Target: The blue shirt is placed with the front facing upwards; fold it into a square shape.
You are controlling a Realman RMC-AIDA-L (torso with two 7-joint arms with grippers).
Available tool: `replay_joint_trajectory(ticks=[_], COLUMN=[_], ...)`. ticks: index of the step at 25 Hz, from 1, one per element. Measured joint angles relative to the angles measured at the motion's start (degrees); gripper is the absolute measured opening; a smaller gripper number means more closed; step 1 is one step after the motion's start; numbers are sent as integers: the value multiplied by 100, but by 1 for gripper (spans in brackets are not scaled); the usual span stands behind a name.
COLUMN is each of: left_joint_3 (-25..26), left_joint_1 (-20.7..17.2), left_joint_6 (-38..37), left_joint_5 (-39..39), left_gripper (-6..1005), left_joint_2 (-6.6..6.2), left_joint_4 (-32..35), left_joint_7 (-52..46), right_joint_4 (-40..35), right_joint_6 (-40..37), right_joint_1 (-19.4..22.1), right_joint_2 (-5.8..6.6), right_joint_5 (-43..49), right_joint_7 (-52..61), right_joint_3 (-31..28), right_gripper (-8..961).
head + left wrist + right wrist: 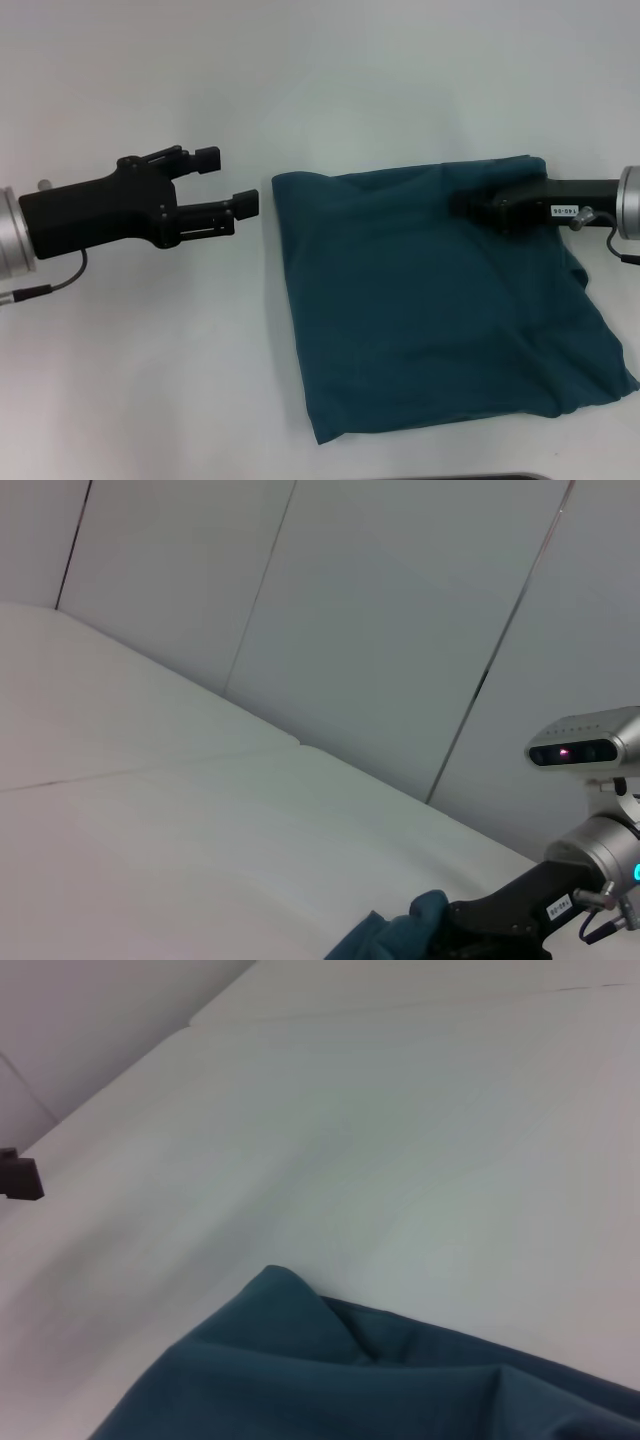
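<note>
The blue shirt (pixel 430 310) lies on the white table as a rough square, plain teal side up, with no lettering showing. My right gripper (pixel 462 203) reaches in from the right over the shirt's far right part and is shut on a raised bunch of fabric. The left wrist view shows that bunch of the shirt (pixel 400 935) standing up at the right gripper (pixel 455 922). My left gripper (pixel 228 180) hovers open and holding nothing, just left of the shirt's far left corner. A folded corner of the shirt (pixel 350 1380) fills the lower part of the right wrist view.
White table (pixel 150 350) spreads to the left of and in front of the shirt. Pale wall panels (pixel 400 630) stand behind the table. The camera on the right wrist (pixel 580 745) sits above that arm. A dark strip (pixel 500 477) marks the table's near edge.
</note>
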State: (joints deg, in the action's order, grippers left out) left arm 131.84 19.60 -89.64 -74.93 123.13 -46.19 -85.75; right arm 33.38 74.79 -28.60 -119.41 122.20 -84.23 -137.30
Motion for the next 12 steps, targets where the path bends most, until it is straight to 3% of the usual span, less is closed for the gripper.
replay_joint_trajectory(ticks=[8,12], left_joint_3=[11,4], left_joint_1=[-17,-18], left_joint_6=[-18,-54], left_joint_5=[20,49], left_gripper=[907,907], left_joint_2=[0,-6], left_joint_4=[69,69], left_joint_7=[-3,-88], right_joint_4=[-37,8], right_joint_6=[-57,379], right_joint_1=[16,149], right_joint_2=[-2,47], right_joint_5=[-41,-491], right_joint_7=[-41,-404], right_joint_3=[-14,-26], right_gripper=[44,49])
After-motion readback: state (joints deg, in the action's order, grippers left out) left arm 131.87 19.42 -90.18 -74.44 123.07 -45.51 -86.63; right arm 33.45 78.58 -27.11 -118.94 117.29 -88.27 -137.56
